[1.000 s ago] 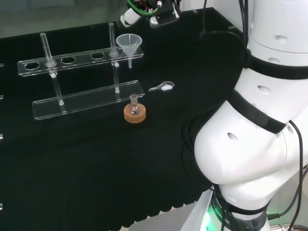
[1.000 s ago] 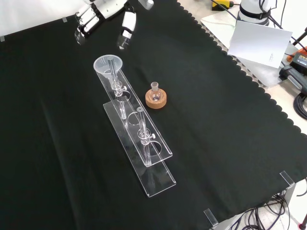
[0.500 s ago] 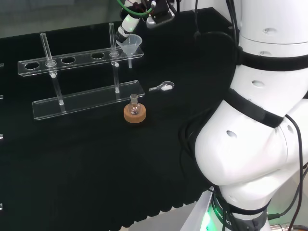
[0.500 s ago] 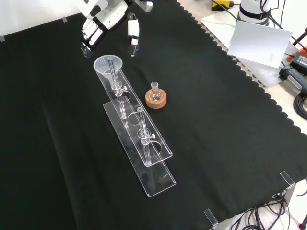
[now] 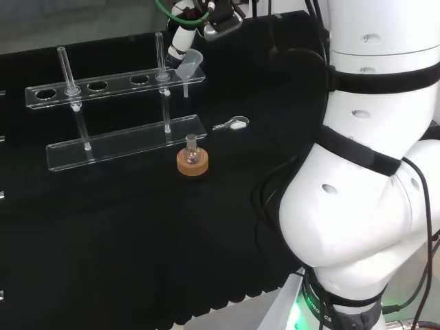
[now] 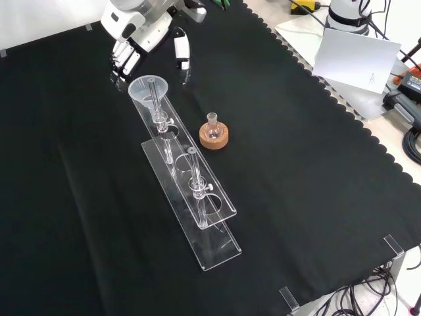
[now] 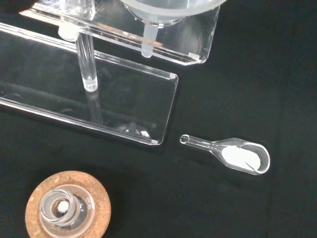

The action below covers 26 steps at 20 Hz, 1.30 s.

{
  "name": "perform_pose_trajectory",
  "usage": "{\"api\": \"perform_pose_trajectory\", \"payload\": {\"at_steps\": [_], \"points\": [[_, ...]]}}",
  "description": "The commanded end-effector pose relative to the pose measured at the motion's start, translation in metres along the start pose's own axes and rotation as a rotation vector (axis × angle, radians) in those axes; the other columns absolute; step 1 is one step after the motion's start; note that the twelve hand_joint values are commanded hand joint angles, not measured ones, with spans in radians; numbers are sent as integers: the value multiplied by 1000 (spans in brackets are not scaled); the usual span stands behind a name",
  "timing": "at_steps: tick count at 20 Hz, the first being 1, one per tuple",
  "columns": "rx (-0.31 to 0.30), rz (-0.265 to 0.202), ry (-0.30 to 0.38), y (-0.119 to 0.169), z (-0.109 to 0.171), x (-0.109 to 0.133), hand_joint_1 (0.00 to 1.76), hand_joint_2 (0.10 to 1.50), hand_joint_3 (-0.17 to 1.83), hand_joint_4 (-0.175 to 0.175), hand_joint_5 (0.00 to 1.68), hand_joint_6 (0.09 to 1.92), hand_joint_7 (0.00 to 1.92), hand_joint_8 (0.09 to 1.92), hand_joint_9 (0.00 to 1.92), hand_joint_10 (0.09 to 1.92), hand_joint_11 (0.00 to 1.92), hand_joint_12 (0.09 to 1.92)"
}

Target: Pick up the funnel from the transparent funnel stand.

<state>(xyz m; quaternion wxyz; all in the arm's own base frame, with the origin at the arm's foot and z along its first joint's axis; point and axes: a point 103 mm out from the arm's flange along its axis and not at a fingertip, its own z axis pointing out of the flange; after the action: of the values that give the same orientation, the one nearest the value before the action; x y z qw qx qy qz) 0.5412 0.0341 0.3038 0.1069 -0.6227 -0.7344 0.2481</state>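
Note:
The clear funnel (image 6: pixel 148 89) sits in the end hole of the transparent stand (image 6: pixel 197 205), its stem (image 7: pixel 147 42) hanging through the upper shelf. My hand (image 6: pixel 142 27) hovers just behind it in the front view, fingers (image 6: pixel 124 60) to one side and thumb (image 6: pixel 182 54) to the other, spread and nearly straight. From the head view the hand (image 5: pixel 184 36) reaches down onto the funnel (image 5: pixel 192 63) and covers part of its rim; I cannot tell whether it touches. In the wrist view the funnel (image 7: pixel 168 9) looms close.
A small flask on a cork ring (image 6: pixel 214 137) stands beside the stand's base (image 5: pixel 124 143). A glass scoop with white powder (image 7: pixel 238 155) lies on the cloth near the stand's end. Two glass rods (image 5: pixel 64 65) rise from the stand.
The hand has come down and toward the funnel, from well above it to right at its rim. Funnel, stand, flask and scoop have stayed put.

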Motion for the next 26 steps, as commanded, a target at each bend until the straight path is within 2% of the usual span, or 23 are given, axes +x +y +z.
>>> {"api": "perform_pose_trajectory", "payload": {"at_steps": [1, 5, 11, 18, 26], "points": [[-33, -1, -10, 5, 4, -3, 614, 721, 148, 8, 147, 87, 0, 488, 163, 891, 367, 1496], [-12, -20, 2, 14, 11, -8, 617, 719, 152, 7, 150, 87, 0, 493, 160, 894, 372, 1495], [-17, -14, 12, 25, 19, -3, 618, 700, 197, 1, 184, 87, 0, 653, 249, 886, 418, 1479], [-4, -3, 18, 29, 25, -6, 622, 692, 223, -2, 220, 87, 19, 697, 290, 872, 434, 1475], [10, -15, 30, 35, 33, -9, 626, 690, 242, -4, 242, 87, 29, 713, 308, 862, 428, 1473]]}}
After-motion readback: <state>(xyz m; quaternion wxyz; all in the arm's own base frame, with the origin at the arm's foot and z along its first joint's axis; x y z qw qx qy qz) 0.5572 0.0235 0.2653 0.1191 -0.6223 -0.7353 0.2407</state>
